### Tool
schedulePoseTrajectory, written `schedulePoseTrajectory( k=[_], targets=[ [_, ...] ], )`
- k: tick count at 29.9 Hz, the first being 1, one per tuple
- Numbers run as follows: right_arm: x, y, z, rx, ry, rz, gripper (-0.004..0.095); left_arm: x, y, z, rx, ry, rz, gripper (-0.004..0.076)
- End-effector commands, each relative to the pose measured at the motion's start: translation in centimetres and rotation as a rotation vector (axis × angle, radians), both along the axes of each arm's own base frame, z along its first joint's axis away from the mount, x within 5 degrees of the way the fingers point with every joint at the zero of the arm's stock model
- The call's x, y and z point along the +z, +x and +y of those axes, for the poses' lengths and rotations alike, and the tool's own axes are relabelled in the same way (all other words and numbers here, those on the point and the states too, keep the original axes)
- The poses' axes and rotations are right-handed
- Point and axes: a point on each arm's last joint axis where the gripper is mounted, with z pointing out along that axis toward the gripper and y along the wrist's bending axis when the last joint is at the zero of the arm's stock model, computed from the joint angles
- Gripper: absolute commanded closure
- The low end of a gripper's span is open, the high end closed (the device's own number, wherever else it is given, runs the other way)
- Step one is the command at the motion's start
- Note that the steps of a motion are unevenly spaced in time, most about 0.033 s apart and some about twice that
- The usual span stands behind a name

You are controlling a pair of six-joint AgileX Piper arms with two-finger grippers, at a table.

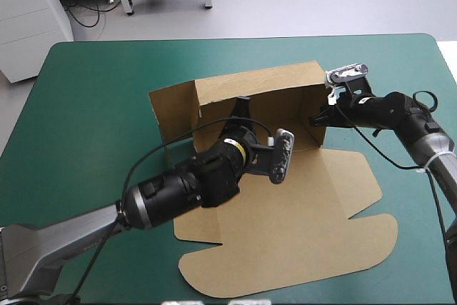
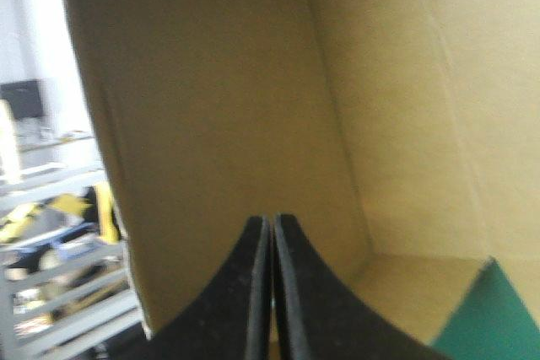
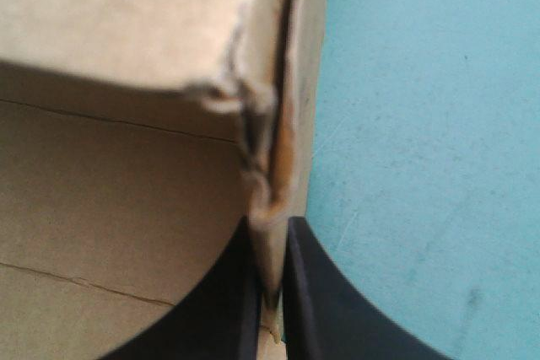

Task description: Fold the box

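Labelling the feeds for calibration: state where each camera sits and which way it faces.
High view: above and behind, looking down on the table; both arms, box.
Left wrist view: above the left gripper, shut, facing the box's inner wall.
Right wrist view: above the right gripper, shut on the box's wall.
Shared: all show the box.

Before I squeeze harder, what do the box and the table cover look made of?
The box: brown board, matte, probably cardboard; pressed fold lines and a frayed, layered edge show where the right gripper is shut on its wall. The teal-green cover: smooth, matte, perhaps a rubbery or vinyl mat; faint scuffs, no weave visible, so I cannot be sure.
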Motion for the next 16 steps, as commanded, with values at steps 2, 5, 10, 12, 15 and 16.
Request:
schedulePoseTrajectory(
  k=[2, 5, 10, 12, 15, 16],
  targets=[
    [2.1, -0.3, 0.0, -0.009, 0.014, -0.066, 0.0930, 5.4, 0.6, 2.9, 0.046, -0.126, 0.180, 0.0731],
    [2.1, -0.3, 0.0, -0.020, 0.023, -0.060, 0.0930, 8.1, 2.1, 4.6, 0.110, -0.268, 0.233, 0.0731],
    [2.1, -0.3, -0.1, -0.019, 0.020, -0.060, 0.0931, 11.5, 4.4, 7.5, 0.162, -0.525, 0.319, 0.0731],
    [2.1, -0.3, -0.1, -0.019, 0.020, -0.060, 0.0930, 12.0, 5.6, 9.2, 0.209, -0.618, 0.377, 0.0731],
    [2.1, -0.4, 0.0, -0.018, 0.022, -0.056, 0.0930, 12.0, 7.7, 12.3, 0.309, -0.710, 0.429, 0.0731],
    [2.1, -0.4, 0.0, -0.018, 0.022, -0.056, 0.0930, 12.0, 8.2, 13.3, 0.339, -0.740, 0.434, 0.0731]
  ],
)
